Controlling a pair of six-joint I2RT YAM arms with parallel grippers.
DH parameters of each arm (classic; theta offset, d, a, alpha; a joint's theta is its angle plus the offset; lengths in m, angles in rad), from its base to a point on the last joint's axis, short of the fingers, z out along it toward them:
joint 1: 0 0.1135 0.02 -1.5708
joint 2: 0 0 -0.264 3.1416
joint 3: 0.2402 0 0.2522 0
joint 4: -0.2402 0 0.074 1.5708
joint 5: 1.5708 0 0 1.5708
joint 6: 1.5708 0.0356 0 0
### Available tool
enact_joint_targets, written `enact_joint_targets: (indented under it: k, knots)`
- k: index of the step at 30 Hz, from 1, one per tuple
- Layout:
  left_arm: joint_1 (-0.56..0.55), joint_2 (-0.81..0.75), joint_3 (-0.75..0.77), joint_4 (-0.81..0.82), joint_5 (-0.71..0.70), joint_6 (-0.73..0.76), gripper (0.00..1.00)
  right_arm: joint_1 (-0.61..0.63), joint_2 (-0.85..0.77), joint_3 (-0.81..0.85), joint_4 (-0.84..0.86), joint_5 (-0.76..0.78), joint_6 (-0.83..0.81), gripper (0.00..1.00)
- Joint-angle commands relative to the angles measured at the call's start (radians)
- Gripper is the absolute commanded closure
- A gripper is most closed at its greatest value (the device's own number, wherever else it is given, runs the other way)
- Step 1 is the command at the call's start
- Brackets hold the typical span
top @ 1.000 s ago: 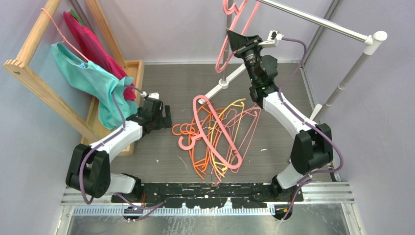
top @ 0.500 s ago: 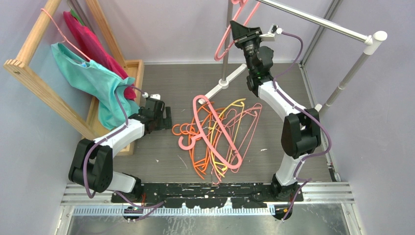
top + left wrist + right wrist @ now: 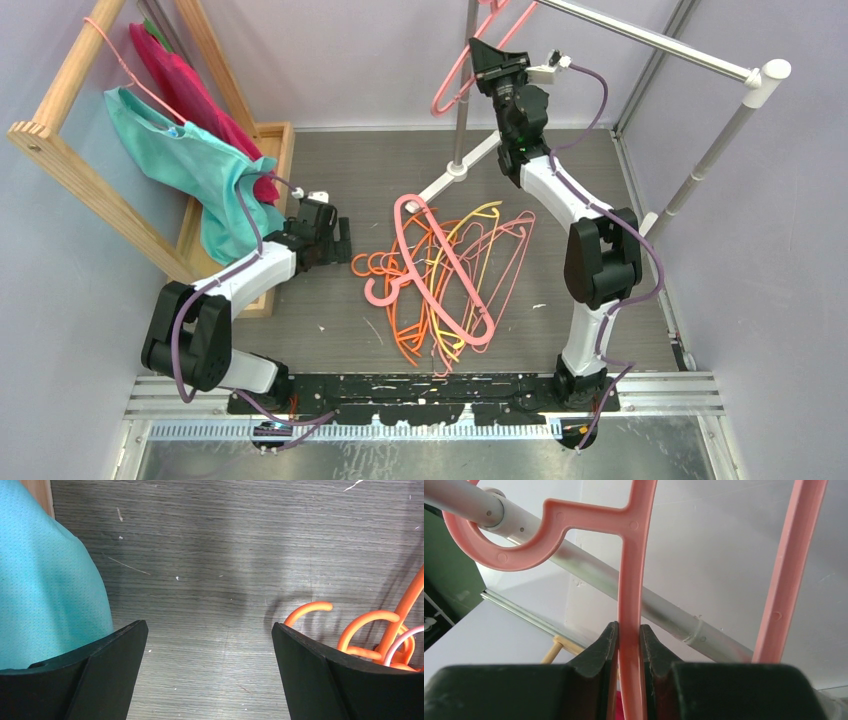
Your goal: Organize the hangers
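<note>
Top view: my right pincer (image 3: 487,55) holds a pink hanger (image 3: 450,80) up at the rail (image 3: 650,42); other hangers (image 3: 450,275) lie piled on the surface (image 3: 560,300). Left wrist — my left pincer (image 3: 210,630) gapes wide, empty. Right wrist — jaws clamp the hanger's shoulder bar.

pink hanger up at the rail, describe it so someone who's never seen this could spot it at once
Look to the white metal rail crossing the top right of the overhead view. At its left end the right gripper has its fingers shut on a pink hanger, hook at the rail. It's the only bare hanger off the table; the others lie piled below.
</note>
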Motion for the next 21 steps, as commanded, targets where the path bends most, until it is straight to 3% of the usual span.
enact_joint_targets:
  k: [1, 3, 5, 9, 15, 21]
  knots:
    - [0.001, -0.002, 0.036, 0.014, -0.013, 0.005, 0.02, 0.002, -0.024, 0.024, -0.019, 0.015, 0.029, 0.86]
    - [0.001, -0.005, 0.035, 0.015, -0.009, 0.005, 0.02, 0.001, -0.038, 0.004, -0.003, -0.004, 0.017, 0.75]
    - [0.001, -0.007, 0.035, 0.016, -0.006, 0.005, 0.02, 0.002, -0.062, -0.022, 0.019, -0.023, -0.009, 0.52]
    - [0.001, -0.009, 0.035, 0.018, 0.004, 0.005, 0.02, 0.003, -0.131, -0.109, 0.031, -0.028, -0.038, 0.20]
    - [0.001, -0.012, 0.024, 0.025, 0.008, 0.005, 0.02, 0.022, -0.302, -0.310, 0.008, -0.051, -0.142, 0.15]
    - [0.001, 0.003, 0.026, 0.031, 0.022, 0.002, 0.02, 0.215, -0.557, -0.551, -0.196, 0.136, -0.518, 0.13]
